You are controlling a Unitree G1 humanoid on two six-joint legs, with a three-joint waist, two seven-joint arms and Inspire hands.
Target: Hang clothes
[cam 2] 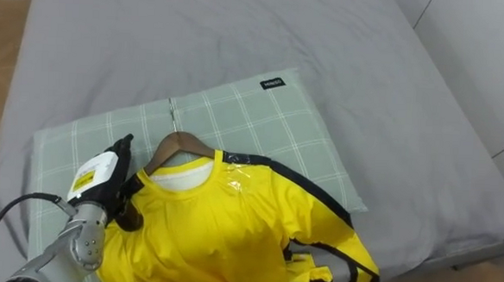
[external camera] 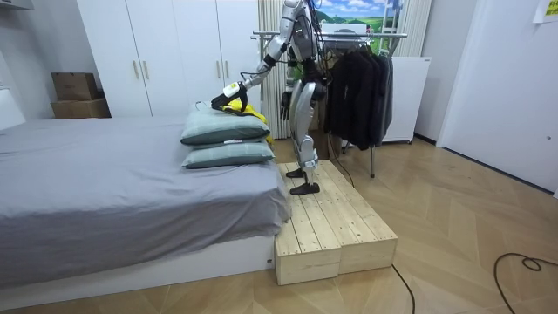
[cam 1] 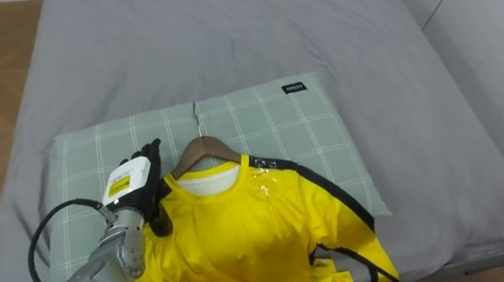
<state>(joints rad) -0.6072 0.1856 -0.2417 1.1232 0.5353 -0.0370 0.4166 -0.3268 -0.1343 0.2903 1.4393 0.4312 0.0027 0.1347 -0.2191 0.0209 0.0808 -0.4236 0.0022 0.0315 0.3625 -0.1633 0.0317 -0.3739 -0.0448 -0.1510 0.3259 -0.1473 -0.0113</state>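
A yellow shirt (cam 1: 247, 236) with black trim lies on a wooden hanger (cam 1: 201, 147), spread over a green checked pillow (cam 1: 296, 126) on the bed. The hanger's metal hook (cam 1: 196, 116) points away from me. My left hand (cam 1: 133, 185) rests back-up at the shirt's left shoulder, beside the hanger's end. Its fingers reach forward over the pillow and its thumb lies against the shirt's edge. In the room view I stand on a wooden platform (external camera: 331, 227) beside the bed, left arm stretched out to the pillows, right hand (external camera: 285, 105) hanging at my side.
The grey bed (cam 1: 240, 37) spreads beyond the pillow, with two pillows stacked at its edge. Behind me stands a clothes rack (external camera: 349, 35) hung with dark garments (external camera: 357, 83). White wardrobes (external camera: 166, 52) line the wall.
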